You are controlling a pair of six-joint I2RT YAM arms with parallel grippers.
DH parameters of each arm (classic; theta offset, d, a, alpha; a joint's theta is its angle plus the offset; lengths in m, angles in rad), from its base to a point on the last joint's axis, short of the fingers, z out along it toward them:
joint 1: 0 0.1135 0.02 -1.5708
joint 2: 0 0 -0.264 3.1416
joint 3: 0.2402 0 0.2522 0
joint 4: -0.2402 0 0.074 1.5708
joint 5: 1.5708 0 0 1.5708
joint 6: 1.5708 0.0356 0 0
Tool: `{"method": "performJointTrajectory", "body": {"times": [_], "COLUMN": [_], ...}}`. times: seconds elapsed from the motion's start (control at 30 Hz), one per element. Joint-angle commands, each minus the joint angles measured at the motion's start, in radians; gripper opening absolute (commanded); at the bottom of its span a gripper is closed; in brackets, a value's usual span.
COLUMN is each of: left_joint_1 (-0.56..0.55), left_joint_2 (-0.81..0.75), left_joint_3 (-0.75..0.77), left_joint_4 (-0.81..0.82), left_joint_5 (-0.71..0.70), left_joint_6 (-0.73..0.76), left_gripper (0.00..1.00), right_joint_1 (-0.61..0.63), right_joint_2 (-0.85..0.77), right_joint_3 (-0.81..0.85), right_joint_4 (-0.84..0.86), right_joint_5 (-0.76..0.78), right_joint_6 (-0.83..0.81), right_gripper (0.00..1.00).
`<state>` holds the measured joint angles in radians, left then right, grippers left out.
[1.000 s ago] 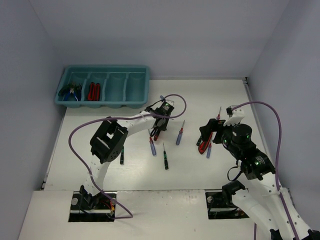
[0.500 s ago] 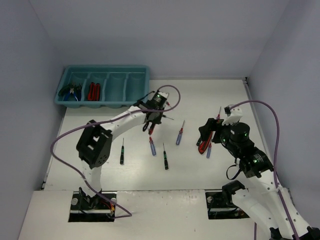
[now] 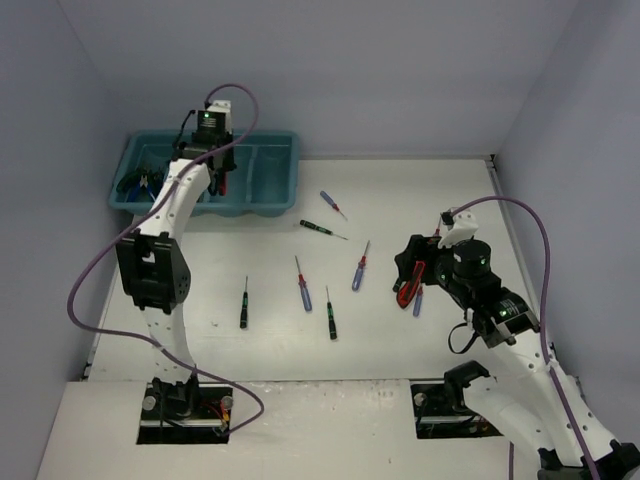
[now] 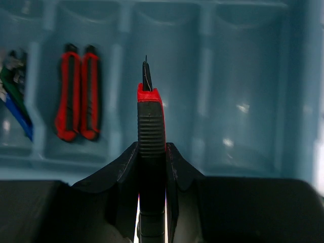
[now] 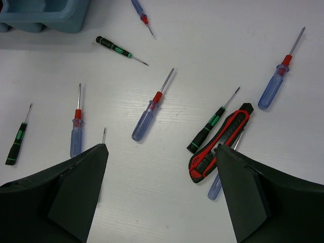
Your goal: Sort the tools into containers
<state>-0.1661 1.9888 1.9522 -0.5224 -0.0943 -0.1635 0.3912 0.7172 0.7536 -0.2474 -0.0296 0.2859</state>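
Held knife: a red-and-black utility knife point(image 4: 151, 121) sits upright in the left wrist view, nose pointing away – above the tray's third compartment from the left, clear of its floor.
Left gripper point(image 4: 152, 152): jaws clamped on the knife's ribbed black body, one finger on each side; the arm reaches out over the tray.
Tray point(image 3: 210, 210): teal, four long compartments side by side, at the far left corner of the table.
Tray contents: pliers point(image 4: 12, 96) with blue and green handles in the first compartment; two red-and-black knives point(image 4: 78, 96) lying parallel in the second; the third and fourth show only bare floor.
Second loose knife point(image 5: 221, 147): lies on the table below the right gripper, beside a green-and-black screwdriver point(image 5: 208, 129) and across a blue one point(image 5: 217, 185).
Right gripper point(image 5: 161, 149): jaws spread wide, holding nothing – it hangs over the table just above that loose knife.
Other screwdrivers on the table: blue-handled ones at point(image 5: 276, 83), point(image 5: 149, 114), point(image 5: 76, 134) and point(image 5: 142, 12); green-and-black ones at point(image 5: 116, 49) and point(image 5: 17, 136); all lie flat and apart from each other.
Table point(image 3: 440, 190): white, walled on three sides.
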Motion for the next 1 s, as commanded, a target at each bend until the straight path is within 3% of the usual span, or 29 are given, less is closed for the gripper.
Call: {"method": "performJointTrajectory", "body": {"times": [0.0, 0.3, 0.67, 0.8, 0.97], "left_joint_1": [0.103, 0.244, 0.269, 0.268, 0.267], "left_joint_2": [0.094, 0.283, 0.362, 0.386, 0.376], "left_joint_3": [0.179, 0.323, 0.269, 0.271, 0.235], "left_joint_4": [0.010, 0.169, 0.387, 0.400, 0.402], "left_joint_5": [0.054, 0.146, 0.244, 0.265, 0.252], "left_joint_6": [0.042, 0.089, 0.067, 0.050, 0.048], "left_gripper": [0.05, 0.05, 0.09, 0.09, 0.18], "right_joint_1": [-0.006, -0.008, -0.008, -0.008, -0.008], "right_joint_2": [0.033, 0.067, 0.134, 0.153, 0.168], "right_joint_3": [0.035, 0.027, 0.043, 0.051, 0.058], "right_joint_4": [0.050, 0.048, 0.049, 0.050, 0.049], "right_joint_5": [0.020, 0.021, 0.020, 0.025, 0.025], "right_joint_6": [-0.011, -0.006, -0.011, -0.014, -0.021], "right_gripper": [0.86, 0.86, 0.86, 0.87, 0.87]}}
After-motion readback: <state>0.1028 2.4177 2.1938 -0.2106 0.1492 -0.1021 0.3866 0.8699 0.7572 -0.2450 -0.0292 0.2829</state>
